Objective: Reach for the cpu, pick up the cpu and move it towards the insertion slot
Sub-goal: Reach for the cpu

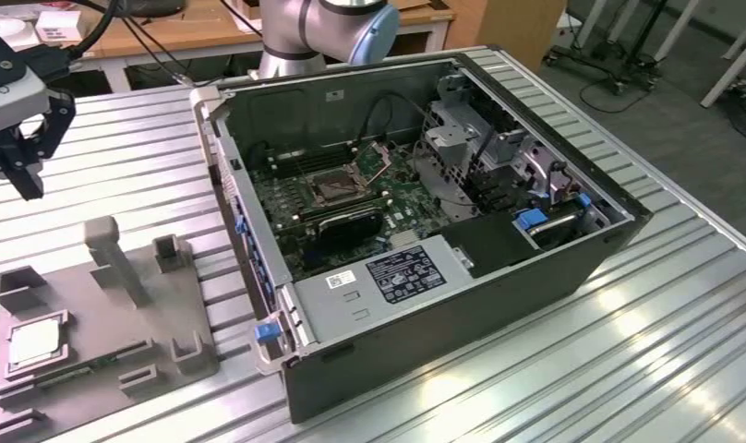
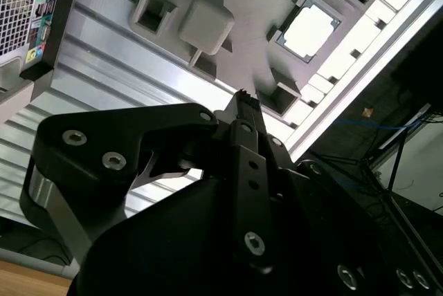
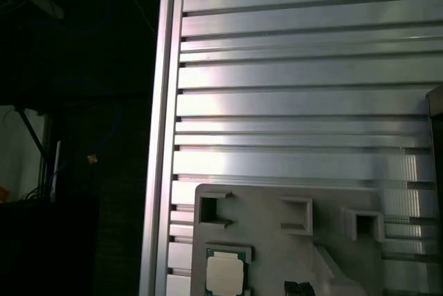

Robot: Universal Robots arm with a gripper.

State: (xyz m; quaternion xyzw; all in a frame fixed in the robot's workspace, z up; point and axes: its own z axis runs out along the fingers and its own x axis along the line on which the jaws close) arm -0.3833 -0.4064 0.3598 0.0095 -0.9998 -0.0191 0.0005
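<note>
Jaws aloft; cpu well apart, in fixture.

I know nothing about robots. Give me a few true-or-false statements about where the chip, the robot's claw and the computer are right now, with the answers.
1. The cpu lies in a recess of the grey fixture on the table. True.
2. The gripper is holding the cpu. False: it hangs above the table, apart from the cpu.
3. The computer case is open, with the green motherboard showing. True.
4. The cpu sits in the insertion slot. False: it lies in the fixture, outside the case, at the exterior view's left.
</note>
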